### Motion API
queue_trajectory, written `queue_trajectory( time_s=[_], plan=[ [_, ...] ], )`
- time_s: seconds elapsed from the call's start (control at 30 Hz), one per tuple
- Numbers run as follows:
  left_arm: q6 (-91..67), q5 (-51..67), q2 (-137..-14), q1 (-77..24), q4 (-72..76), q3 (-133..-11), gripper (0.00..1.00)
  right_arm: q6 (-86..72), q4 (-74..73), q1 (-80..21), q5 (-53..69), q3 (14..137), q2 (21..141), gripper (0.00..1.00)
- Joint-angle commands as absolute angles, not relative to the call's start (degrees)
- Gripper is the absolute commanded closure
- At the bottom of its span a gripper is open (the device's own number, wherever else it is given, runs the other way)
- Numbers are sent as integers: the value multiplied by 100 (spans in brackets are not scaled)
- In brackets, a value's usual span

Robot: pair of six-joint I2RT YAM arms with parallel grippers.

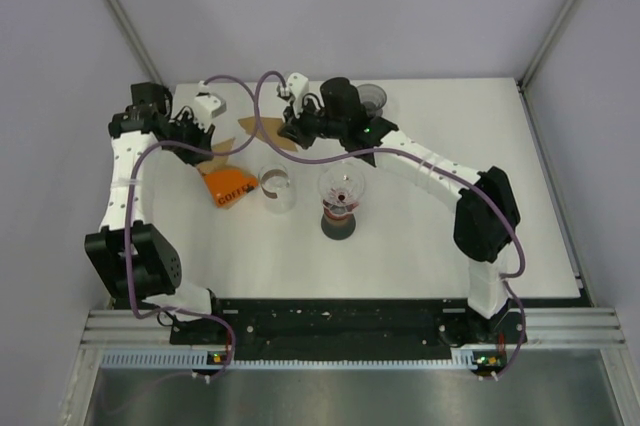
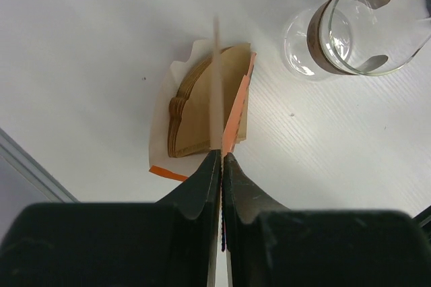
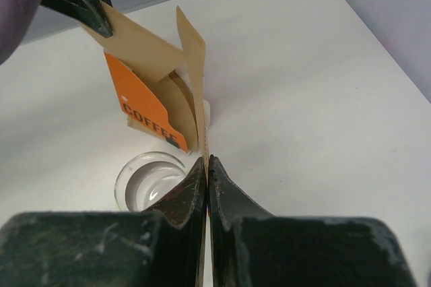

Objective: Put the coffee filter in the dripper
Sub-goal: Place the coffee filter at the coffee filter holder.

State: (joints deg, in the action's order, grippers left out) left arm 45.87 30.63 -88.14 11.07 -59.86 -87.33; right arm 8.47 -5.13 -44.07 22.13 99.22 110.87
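The left gripper [image 2: 221, 155] clamps a brown coffee filter above the orange filter packet [image 3: 138, 102]; the right gripper [image 3: 206, 160] pinches a brown coffee filter [image 3: 194, 51] upright beside it; the dripper [image 1: 342, 186] stands nearer, to the right.

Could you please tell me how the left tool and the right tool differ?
The left tool pinches a brown filter; the right tool pinches another. The left tool sits near the left edge of the table; the right tool sits nearer its middle. Both are shut on thin paper.
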Motion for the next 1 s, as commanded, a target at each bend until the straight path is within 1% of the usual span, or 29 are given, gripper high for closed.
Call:
queue_trajectory(
  time_s=[0.0, 0.23, 0.4, 0.53, 0.97],
  plan=[
    [4685, 3146, -8604, 1134, -5994, -8806, 90, 879, -202, -4395, 2285, 9870, 10617, 100],
    [4526, 3621, -8543, 1134, -5854, -9061, 95, 835, -193, -4403, 2312, 9862, 10626, 100],
    [4623, 3332, -8894, 1134, -6047, -9263, 99, 853, -176, -4403, 2285, 9756, 10530, 100],
    [4640, 3129, -9035, 1134, -6082, -9281, 100, 853, -176, -4395, 2303, 9730, 10512, 100],
    [4799, 3155, -9430, 1134, -6381, -9088, 100, 835, -176, -4403, 2338, 9659, 10512, 100]
  ],
)
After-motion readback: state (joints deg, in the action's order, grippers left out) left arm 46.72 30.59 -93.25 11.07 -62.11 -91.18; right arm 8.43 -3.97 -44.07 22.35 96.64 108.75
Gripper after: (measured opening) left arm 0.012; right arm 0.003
